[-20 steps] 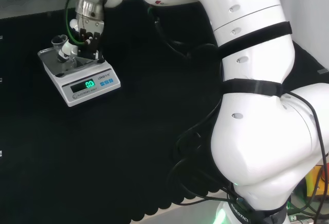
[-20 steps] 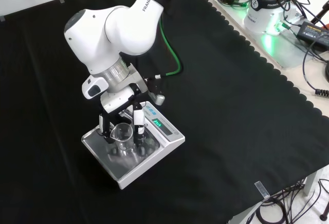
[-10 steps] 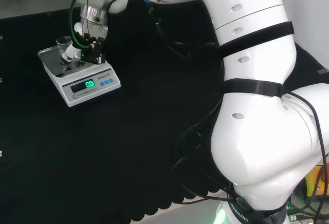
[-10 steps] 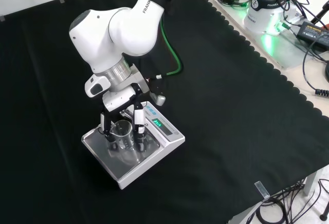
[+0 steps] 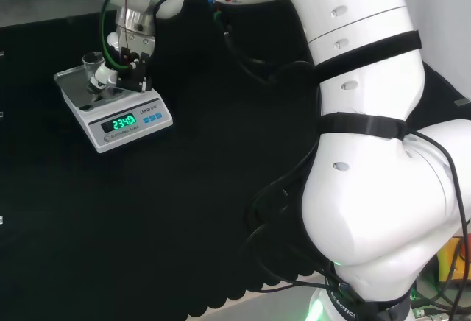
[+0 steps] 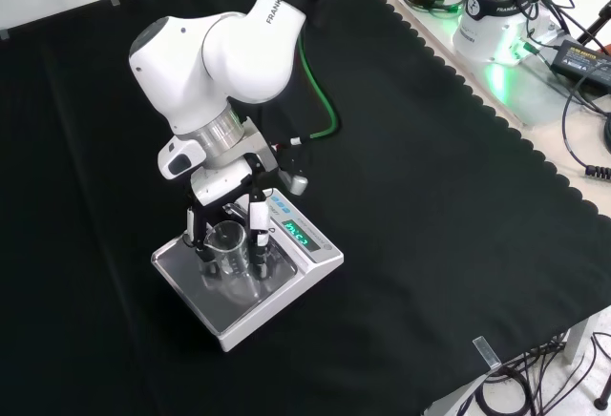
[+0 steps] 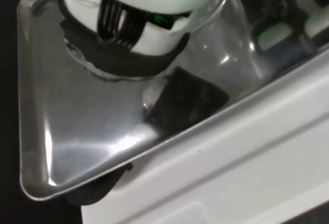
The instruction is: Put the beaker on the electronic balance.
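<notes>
One beaker (image 6: 227,249) and it's standing upright on the steel pan of the electronic balance (image 6: 286,280), so we figure the placing is basically done. Behind it, our hand (image 6: 227,214) comes down from above with fingers (image 6: 258,239) on both sides of the glass, holding it. Beaker sits right between them, so letting go and lifting straight up looks like the way out.

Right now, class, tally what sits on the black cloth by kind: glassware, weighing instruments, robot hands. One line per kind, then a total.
Glassware: 1, the beaker
Weighing instruments: 1, the balance
Robot hands: 1, the hand, fingers round the beaker
Total: 3
</notes>
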You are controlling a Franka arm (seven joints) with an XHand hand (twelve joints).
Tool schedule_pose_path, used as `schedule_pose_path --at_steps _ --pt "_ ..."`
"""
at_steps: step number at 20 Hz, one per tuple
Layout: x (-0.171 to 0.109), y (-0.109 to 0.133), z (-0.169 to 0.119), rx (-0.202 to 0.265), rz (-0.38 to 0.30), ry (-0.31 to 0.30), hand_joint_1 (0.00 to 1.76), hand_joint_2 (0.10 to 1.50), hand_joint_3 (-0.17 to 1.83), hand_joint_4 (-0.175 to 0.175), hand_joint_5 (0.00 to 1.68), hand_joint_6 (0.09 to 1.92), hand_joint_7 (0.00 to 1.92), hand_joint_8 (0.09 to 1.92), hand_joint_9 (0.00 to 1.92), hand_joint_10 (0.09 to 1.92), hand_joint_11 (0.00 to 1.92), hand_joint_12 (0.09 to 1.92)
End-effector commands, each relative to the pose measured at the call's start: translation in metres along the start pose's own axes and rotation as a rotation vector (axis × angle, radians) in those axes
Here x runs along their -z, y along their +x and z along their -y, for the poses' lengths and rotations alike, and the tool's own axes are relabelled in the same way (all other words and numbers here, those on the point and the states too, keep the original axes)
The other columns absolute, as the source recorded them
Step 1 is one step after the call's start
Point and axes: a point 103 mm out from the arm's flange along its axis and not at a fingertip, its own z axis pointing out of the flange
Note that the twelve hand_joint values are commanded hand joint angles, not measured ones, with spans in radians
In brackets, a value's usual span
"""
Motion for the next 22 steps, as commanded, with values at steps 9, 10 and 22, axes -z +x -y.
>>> schedule_pose_path --at_steps 9,10,22 --pt "0.033 -0.001 0.019 0.034 0.094 0.114 0.56 0.62 0.21 -0.107 0.04 0.09 0.04 0.46 0.05 0.49 0.04 1.34" --pt "0.034 -0.003 0.02 0.038 0.098 0.122 0.54 0.62 0.19 -0.105 0.02 0.09 0.02 0.35 0.02 0.37 0.02 1.29" --pt "0.122 -0.036 0.071 0.435 -0.267 0.322 0.5 0.7 0.04 -0.118 0.11 0.09 0.01 0.47 0.0 0.39 0.0 1.19"
